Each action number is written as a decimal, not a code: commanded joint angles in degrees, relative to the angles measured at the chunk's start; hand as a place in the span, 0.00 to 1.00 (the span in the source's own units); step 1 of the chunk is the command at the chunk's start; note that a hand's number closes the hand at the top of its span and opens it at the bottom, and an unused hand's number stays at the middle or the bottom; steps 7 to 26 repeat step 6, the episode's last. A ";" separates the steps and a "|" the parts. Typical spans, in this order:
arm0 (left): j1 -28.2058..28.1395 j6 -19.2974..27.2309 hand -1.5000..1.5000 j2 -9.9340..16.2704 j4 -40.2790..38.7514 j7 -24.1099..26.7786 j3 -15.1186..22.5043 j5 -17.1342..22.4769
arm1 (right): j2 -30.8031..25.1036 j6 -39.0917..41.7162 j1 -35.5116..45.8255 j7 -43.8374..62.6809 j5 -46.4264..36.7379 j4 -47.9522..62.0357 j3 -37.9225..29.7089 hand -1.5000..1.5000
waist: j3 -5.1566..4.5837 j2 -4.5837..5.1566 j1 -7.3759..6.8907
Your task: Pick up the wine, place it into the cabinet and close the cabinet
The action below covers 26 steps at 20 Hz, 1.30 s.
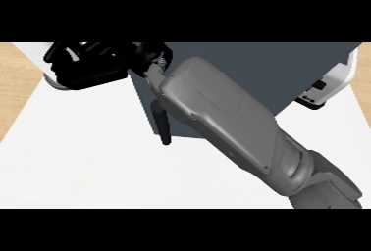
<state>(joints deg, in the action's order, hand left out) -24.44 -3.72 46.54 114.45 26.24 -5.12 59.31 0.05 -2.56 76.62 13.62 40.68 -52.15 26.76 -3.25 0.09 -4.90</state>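
where the right forearm [232, 122] runs: it enters at the lower right edge of the head view and crosses on a diagonal up to the upper left, covering much of the middle of the picture.
right hand [87, 63]: black, at the upper left end of that forearm, just beside the cabinet's left upper corner and partly over a white panel.
hand state: cannot tell; it reads as one dark mass against the dark cabinet, and whether it holds anything is hidden.
cabinet [290, 63]: dark slate box at top centre and right, standing on the tabletop; the forearm overlaps its lower left part.
white panel, left [62, 84]: a rounded white piece under the hand, left of the cabinet; whether it is the cabinet's door i cannot tell.
white panel, right [337, 78]: at the cabinet's right side, tilted, with a small black fitting [317, 86] on its inner edge.
dark bar [162, 125]: slim, upright, at the cabinet's lower left front edge, just beside the forearm; what it is i cannot tell.
wine: cannot be made out in this view; the forearm and hand cover the area in front of the cabinet, so its place cannot be told.
tabletop [87, 162]: white, bare across the lower left.
floor [14, 78]: light wood, showing at the far left and far right beyond the tabletop.
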 commanded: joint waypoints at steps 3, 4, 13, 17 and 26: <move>0.99 0.23 0.00 0.00 1.96 -2.04 1.53 1.57 | -8.15 0.01 -4.52 -5.22 0.37 7.58 -5.02 1.00 | 3.28 2.29 3.94; 0.86 0.44 0.00 -0.54 2.28 -2.02 2.22 1.55 | -9.55 0.95 -4.19 -5.03 1.02 7.44 -5.21 1.00 | 3.29 2.12 4.45; 1.36 1.17 0.00 -0.61 3.14 -2.82 3.71 1.16 | -9.56 2.23 -3.81 -5.95 1.73 8.06 -4.57 1.00 | 3.32 2.47 5.01; 1.36 1.17 0.00 -0.61 3.14 -2.82 3.71 1.16 | -9.56 2.23 -3.81 -5.95 1.73 8.06 -4.57 1.00 | 3.32 2.47 5.01; 1.36 1.17 0.00 -0.61 3.14 -2.82 3.71 1.16 | -9.56 2.23 -3.81 -5.95 1.73 8.06 -4.57 1.00 | 3.32 2.47 5.01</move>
